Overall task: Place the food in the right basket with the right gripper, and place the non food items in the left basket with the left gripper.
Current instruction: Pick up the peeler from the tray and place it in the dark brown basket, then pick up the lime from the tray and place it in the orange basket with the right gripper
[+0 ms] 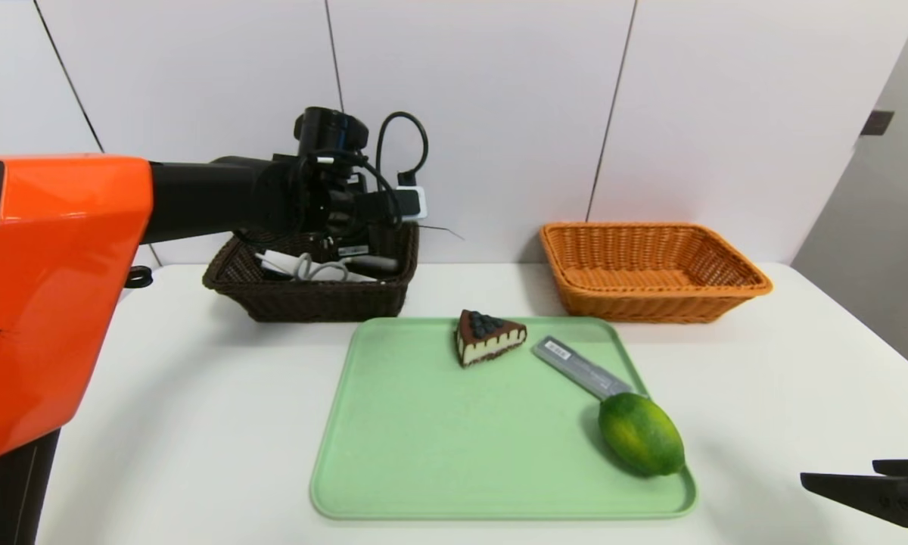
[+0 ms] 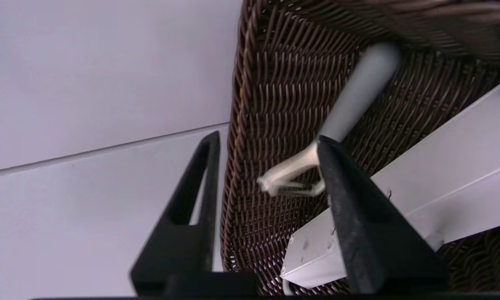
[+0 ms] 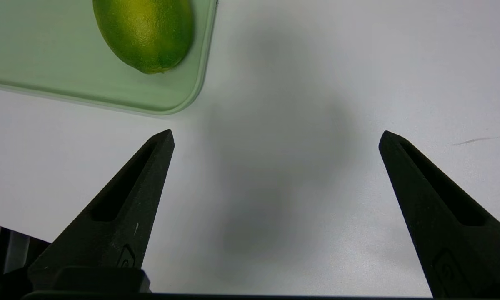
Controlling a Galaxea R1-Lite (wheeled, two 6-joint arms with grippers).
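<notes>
While the left gripper (image 2: 266, 139) hangs half-spread over the dark wicker basket (image 1: 310, 295), holding nothing, the flat grey case (image 1: 581, 369) lies on the green tray (image 1: 424, 454), long axis 10-to-4, approx 4 o'clock from it. Right gripper (image 3: 275, 137) wide apart, nearer.

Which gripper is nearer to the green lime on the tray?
Right. The right gripper hovers open over the table just beside the tray corner where the lime lies. The left gripper is far off, at the dark basket.

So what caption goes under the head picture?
Left gripper over the dark basket; cake, lime wait on the tray.
</notes>
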